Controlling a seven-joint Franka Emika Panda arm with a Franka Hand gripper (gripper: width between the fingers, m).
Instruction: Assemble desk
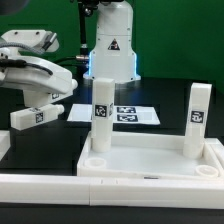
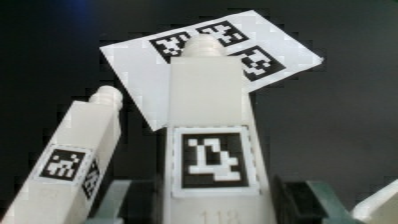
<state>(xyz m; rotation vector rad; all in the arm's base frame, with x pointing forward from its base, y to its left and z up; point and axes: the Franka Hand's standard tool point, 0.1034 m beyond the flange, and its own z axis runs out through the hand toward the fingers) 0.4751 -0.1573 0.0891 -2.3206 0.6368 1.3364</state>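
The desk panel [image 1: 150,160] lies at the front with its raised rim up. Two legs stand upright in it, one on the exterior view's left [image 1: 102,118] and one on the right [image 1: 197,120]. My gripper [image 1: 42,104] is at the exterior view's left, shut on a third leg [image 1: 35,117] that lies nearly level just over the black table. In the wrist view this leg [image 2: 210,125] sits between my fingers [image 2: 134,200], tag toward the camera. Another loose leg [image 2: 80,150] lies right beside it.
The marker board [image 1: 127,115] lies on the table behind the panel, and it also shows in the wrist view [image 2: 178,50] beyond the held leg. The white robot pedestal [image 1: 112,50] stands at the back. The table is black.
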